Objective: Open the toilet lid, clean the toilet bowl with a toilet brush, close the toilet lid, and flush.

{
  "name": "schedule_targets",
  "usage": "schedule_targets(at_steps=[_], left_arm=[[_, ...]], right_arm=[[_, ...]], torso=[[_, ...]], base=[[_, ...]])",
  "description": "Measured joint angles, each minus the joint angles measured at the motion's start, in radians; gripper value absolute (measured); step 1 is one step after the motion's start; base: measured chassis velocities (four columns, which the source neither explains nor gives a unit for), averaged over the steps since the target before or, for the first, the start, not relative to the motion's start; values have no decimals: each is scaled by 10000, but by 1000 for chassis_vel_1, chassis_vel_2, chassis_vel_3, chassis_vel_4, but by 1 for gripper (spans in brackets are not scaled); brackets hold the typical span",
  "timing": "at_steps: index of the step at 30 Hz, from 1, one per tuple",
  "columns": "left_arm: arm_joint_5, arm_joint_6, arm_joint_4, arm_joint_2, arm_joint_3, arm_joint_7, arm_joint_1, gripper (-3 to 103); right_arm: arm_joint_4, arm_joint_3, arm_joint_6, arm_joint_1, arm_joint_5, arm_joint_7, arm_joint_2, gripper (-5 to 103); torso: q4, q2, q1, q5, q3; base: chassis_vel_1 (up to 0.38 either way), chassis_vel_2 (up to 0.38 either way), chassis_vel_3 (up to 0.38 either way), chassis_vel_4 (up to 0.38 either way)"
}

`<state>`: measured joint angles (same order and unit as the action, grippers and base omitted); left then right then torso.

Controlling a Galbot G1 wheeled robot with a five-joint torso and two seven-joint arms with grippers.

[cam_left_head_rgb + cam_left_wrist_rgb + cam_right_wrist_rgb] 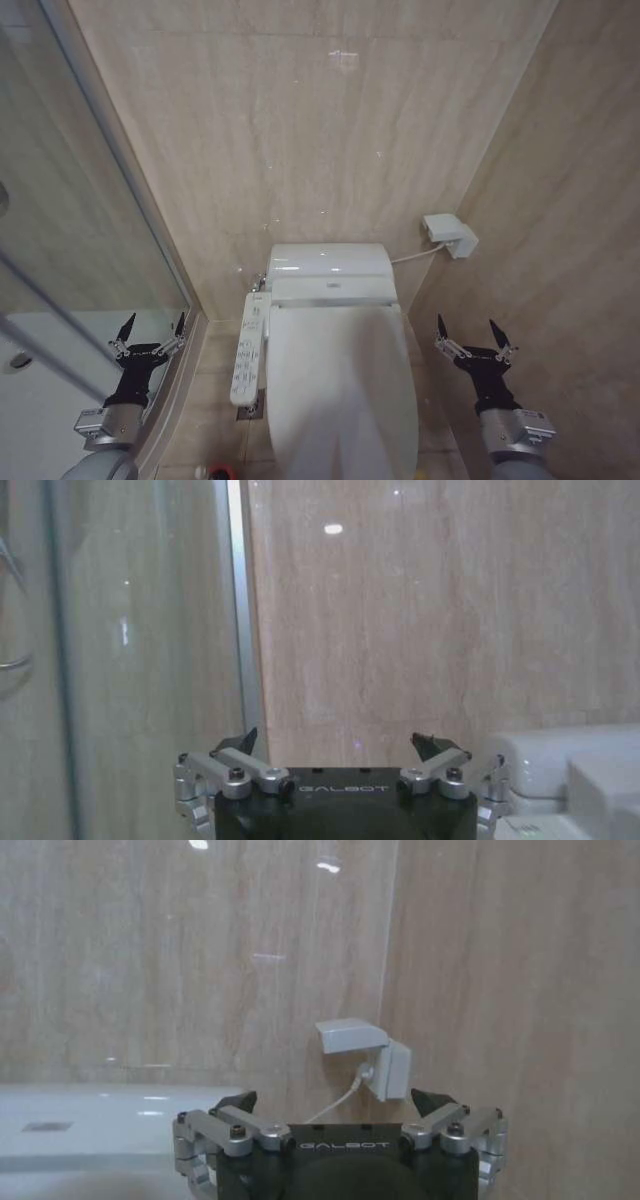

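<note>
The toilet lid is a glossy white elongated oval, lying shut over the toilet bowl, which it hides. A long white button panel runs along the toilet's left side. My left gripper hovers open to the left of the toilet, beside the glass door, with nothing between its fingers. My right gripper hovers open to the right of the lid, also holding nothing, its fingers spread wide. The toilet brush is just in view at the bottom edge; its red round holder sits on the floor there.
A glass shower door with a metal frame stands close on the left. Beige tiled walls close in behind and on the right. A white socket box with a cable is mounted on the right wall. The white tank sits behind the lid.
</note>
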<state>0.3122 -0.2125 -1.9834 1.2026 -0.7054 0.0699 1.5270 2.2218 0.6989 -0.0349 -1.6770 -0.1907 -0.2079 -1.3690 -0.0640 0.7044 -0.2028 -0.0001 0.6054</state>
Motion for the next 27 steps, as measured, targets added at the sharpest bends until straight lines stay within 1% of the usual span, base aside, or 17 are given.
schedule_targets(at_steps=[1, 4, 5, 6, 7, 9, 10, 12, 13, 16, 17, 20, 24, 27], left_arm=[[0, 0, 0, 0, 0, 1, -1, 100], [0, 0, 3, 0, 1, 2, -1, 100], [0, 0, 2, 0, 2, 1, -2, 100], [0, 0, 3, -1, 1, 1, 0, 100], [0, 0, 3, -1, 2, 1, 2, 100], [0, 0, 2, 0, 1, 2, 4, 100], [0, 0, 3, -1, 1, 2, 7, 100], [0, 0, 4, 0, 1, 2, 8, 100], [0, 0, 3, 0, 1, 2, 8, 100], [0, 0, 3, 0, 2, 2, 7, 100], [0, 0, 4, 0, 2, 2, 4, 100], [0, 0, 3, 0, 2, 2, 0, 100], [0, 1, 4, -1, 2, 2, -8, 100], [0, 1, 4, -1, 2, 2, -7, 100]], right_arm=[[0, -1, 0, 0, 0, 1, 0, 100], [0, 0, 0, 0, 0, -1, 0, 100], [-1, 0, 0, 0, 0, -1, 0, 100], [-1, -1, 0, 0, 0, 0, 0, 100], [0, 0, 0, 0, 0, 0, 0, 100], [0, 0, 0, -1, 0, 0, 0, 100], [-1, 0, 0, -2, 0, 0, 0, 100], [0, 0, 0, -3, 0, 0, 0, 100], [0, 0, 0, -7, 0, 0, 0, 100], [0, 0, 0, -7, 0, -1, -1, 100], [0, 0, 0, -2, 0, -1, -1, 100], [0, 0, 0, 2, 0, 0, 0, 100], [0, 0, 0, 3, 0, 0, 0, 100], [-1, 0, 0, 3, 0, 0, 0, 100]], torso=[[3, -1, -2, 5, 1], [-2, 0, -1, -3, 0], [-3, 0, 0, 4, 0], [0, -1, -3, 4, 2], [-1, 2, 3, -5, -2], [-2, 5, 6, 0, -4], [5, 3, 4, 4, -1], [3, 4, 6, 0, -2], [-3, 8, 10, 1, -6], [-3, 6, 7, 3, -2], [2, 5, 4, 0, -1], [4, -1, -9, 0, 5], [0, -3, -13, 0, 6], [-2, -3, -8, 0, 4]], base=[[214, -213, -218, 209], [229, -234, -233, 214], [233, -242, -266, 217], [252, -242, -266, 276], [243, -269, -257, 276], [243, -269, -250, 257], [218, -239, -242, 203], [218, -167, -233, 203], [115, -167, -125, 127], [40, -38, -72, 89], [0, 0, 0, 0], [-69, 43, 47, -17], [-13, 12, 10, -11], [97, -80, -124, 100]])
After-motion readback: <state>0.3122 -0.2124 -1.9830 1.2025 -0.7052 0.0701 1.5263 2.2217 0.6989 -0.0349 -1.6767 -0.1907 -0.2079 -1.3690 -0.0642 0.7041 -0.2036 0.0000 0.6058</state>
